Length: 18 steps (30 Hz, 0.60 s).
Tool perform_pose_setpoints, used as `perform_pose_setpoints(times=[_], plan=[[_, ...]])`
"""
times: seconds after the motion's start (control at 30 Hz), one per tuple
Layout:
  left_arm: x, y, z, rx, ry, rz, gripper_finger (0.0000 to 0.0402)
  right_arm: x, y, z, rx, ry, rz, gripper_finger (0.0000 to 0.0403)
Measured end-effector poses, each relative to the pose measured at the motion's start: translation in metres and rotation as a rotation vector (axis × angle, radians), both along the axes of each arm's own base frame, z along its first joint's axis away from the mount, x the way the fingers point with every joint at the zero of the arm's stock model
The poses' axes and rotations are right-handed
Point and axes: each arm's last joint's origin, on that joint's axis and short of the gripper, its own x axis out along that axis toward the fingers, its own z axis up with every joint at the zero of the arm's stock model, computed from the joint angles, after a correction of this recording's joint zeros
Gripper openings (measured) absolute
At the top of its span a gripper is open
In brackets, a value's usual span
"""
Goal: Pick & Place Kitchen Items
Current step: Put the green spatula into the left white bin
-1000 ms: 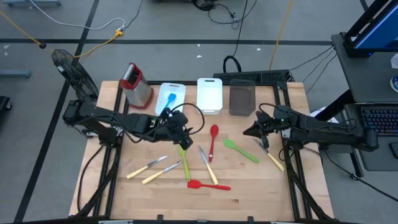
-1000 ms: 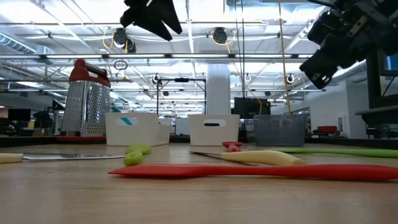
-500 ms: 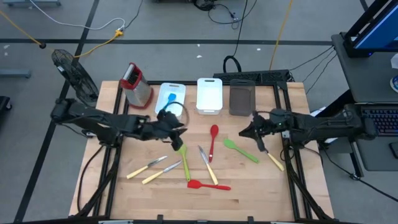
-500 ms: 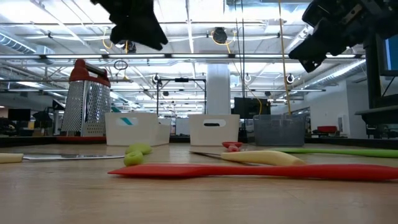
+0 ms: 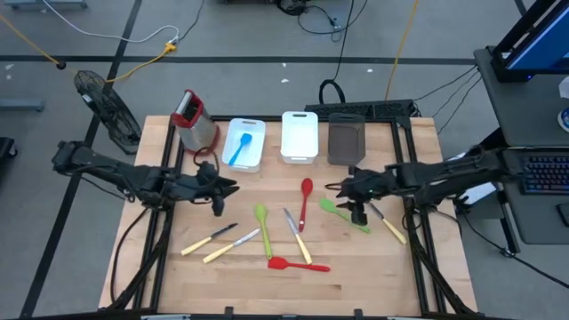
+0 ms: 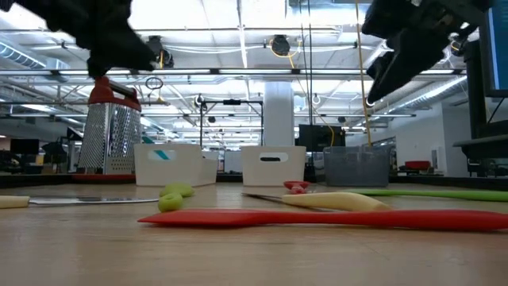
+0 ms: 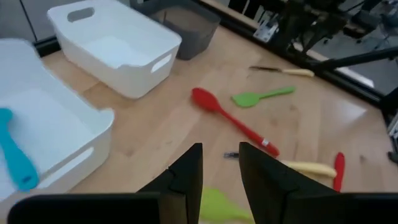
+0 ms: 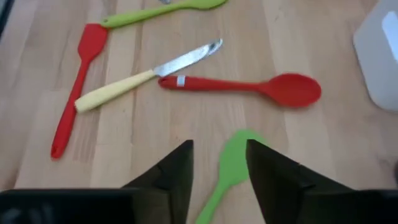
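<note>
Directly below right claw (image 8: pixel 217 163): green spatula (image 8: pixel 231 163)

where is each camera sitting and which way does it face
High view: overhead, straight down on the table; both arms show, left hand, right hand.
Low view: table height, level toward the room; both arms hang in from above.
Left wrist view: past its two fingers toward the white bins.
Right wrist view: past its open fingers, over the green spatula.
Shared: the red spoon shows in the high view and both wrist views.
</note>
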Motion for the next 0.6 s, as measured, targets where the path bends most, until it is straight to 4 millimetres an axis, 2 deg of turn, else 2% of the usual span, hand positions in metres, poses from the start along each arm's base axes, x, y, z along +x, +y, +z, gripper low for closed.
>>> perform_pose_setpoints(times=[0.17, 0.3, 0.4, 0.6], plan=[[-0.01, 0.0, -0.008, -0.013, -0.017, -0.004, 0.0106, 0.014, 0.006, -0.011, 0.014, 0.123, -0.015, 0.0192], [-0.014, 0.0, -0.01, -0.02, 0.0, -0.011, 0.0106, 0.012, 0.01, -0.028, 0.018, 0.294, -0.034, 0.0216], [-0.014, -0.001, -0.01, -0.014, 0.003, -0.024, 0.0106, 0.007, 0.011, -0.037, 0.028, 0.423, -0.076, 0.0221], [-0.014, -0.001, -0.01, 0.004, 0.007, -0.036, 0.0106, 0.002, 0.02, -0.043, 0.132, 0.521, -0.114, 0.0214]])
